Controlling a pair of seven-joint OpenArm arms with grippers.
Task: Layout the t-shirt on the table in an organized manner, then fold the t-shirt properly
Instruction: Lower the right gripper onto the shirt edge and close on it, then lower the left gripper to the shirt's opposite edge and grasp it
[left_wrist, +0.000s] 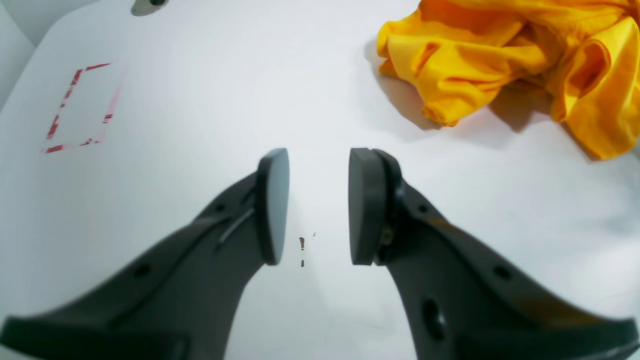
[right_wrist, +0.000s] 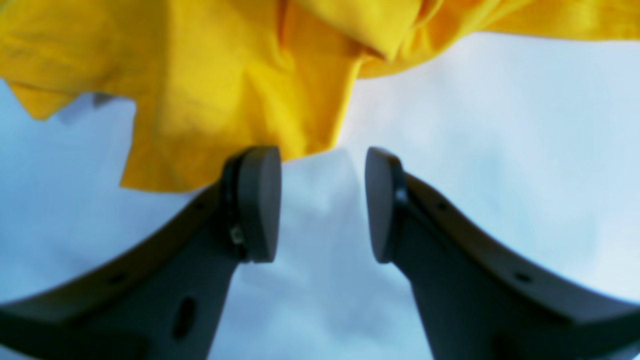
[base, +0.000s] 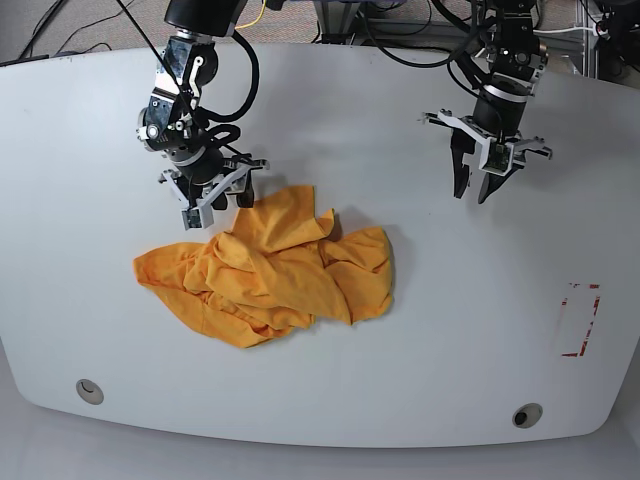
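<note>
The t-shirt (base: 270, 272) lies crumpled mid-tabletop (base: 420, 340), so laying out has barely begun: the right hand (base: 213, 198), open and empty, hovers at its far edge, needing to grip there, while the left hand (base: 482, 178) waits mostly shut, well apart.

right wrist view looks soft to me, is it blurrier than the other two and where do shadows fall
Yes: the right wrist view is blurred throughout, the crumpled orange-yellow cotton t-shirt showing smeared folds; the left wrist view is sharper, with the shirt casting a soft shadow onto the white smooth table; the base view is evenly lit, with faint shadows only.
</note>
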